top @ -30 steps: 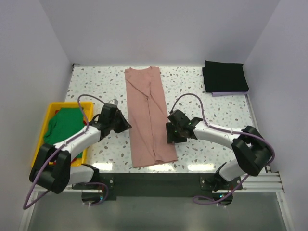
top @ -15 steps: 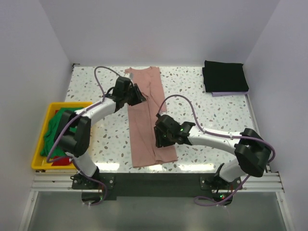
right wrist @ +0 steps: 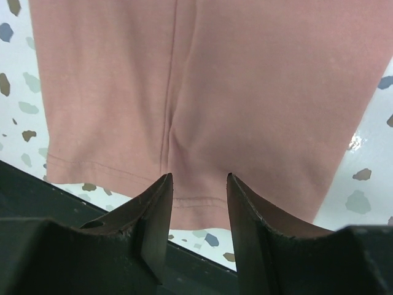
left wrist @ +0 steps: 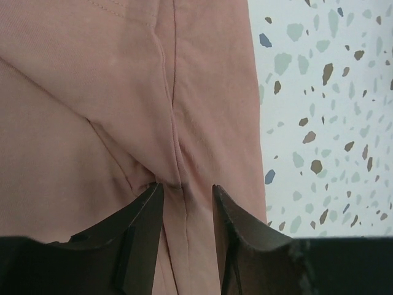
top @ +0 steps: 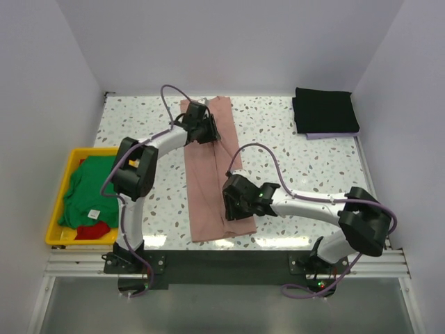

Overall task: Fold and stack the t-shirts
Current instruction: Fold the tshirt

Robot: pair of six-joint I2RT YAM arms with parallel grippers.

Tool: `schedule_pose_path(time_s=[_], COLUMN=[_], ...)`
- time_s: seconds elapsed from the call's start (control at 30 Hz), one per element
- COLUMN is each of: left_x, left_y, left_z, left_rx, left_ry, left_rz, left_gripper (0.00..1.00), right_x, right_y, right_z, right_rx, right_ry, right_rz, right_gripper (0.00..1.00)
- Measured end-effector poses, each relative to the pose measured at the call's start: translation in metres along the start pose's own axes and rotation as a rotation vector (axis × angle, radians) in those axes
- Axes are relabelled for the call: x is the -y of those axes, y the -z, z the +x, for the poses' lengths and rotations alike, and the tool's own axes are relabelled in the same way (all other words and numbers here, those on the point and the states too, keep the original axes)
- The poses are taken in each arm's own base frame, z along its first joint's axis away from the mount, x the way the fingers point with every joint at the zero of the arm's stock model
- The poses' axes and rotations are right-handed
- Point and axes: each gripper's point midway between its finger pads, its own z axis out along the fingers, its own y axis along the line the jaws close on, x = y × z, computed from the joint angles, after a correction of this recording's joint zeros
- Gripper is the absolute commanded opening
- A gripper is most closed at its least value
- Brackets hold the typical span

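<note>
A pink t-shirt (top: 208,170), folded lengthwise into a long strip, lies down the middle of the table. My left gripper (top: 206,131) rests on its far end, jaws open, with a seam of the pink t-shirt (left wrist: 123,92) running between the fingertips. The left gripper (left wrist: 186,187) is at a small pucker in the cloth. Over the near end, my right gripper (top: 231,200) also stands open. In the right wrist view the right gripper (right wrist: 198,178) straddles a crease just above the hem of the pink t-shirt (right wrist: 245,80).
A folded black shirt (top: 325,110) lies on a lavender one (top: 327,136) at the back right corner. A yellow bin (top: 58,209) at the left edge holds a green shirt (top: 87,191) and a red one (top: 92,232). The dark table edge (right wrist: 37,184) runs just below the hem.
The left arm swung from beside the shirt's left edge up onto its far end. The right gripper slid left from the shirt's right edge onto its near end.
</note>
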Motion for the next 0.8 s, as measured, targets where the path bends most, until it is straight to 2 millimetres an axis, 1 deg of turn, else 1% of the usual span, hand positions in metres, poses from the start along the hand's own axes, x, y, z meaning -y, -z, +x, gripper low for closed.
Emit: schedule_pose_path(time_s=[0.1,0.2,0.23,0.4,0.43,0.5,0.53,0.63,0.8], left_x=[0.0,0.004,0.006,0.003,0.001,-0.003,-0.004,-0.008,-0.009], left_y=[-0.005,-0.008,-0.009,-0.009,-0.009,-0.008,-0.007,-0.007,-0.007], left_z=[0.003,0.0,0.0,0.001,0.002,0.003,0.003,0.004,0.003], left_rx=[-0.005,0.007,0.01,0.024,0.023,0.021,0.02,0.018,0.022], left_ry=[-0.028,-0.059,-0.066,-0.091,-0.091,-0.092,-0.094,-0.1,-0.101], left_rz=[-0.043,-0.079,-0.093,-0.148,-0.159,-0.179,-0.186,-0.201,-0.209], left_gripper=[0.43,0.38,0.31,0.15,0.09,0.05,0.0,0.0,0.0], right_x=[0.004,0.006,0.006,0.002,0.002,0.0,-0.002,-0.007,-0.013], right_y=[0.001,0.004,0.005,0.01,0.01,0.011,0.011,0.011,0.002], right_z=[0.005,0.006,0.006,0.002,0.003,0.005,0.007,0.015,0.031], right_rx=[-0.006,-0.002,0.001,0.018,0.017,0.015,0.012,-0.002,-0.042], right_ry=[-0.007,-0.013,-0.015,-0.018,-0.015,-0.007,-0.001,0.027,0.077], right_rz=[0.005,0.003,0.0,-0.02,-0.021,-0.024,-0.027,-0.032,-0.01], right_gripper=[0.44,0.44,0.44,0.45,0.45,0.45,0.45,0.45,0.44])
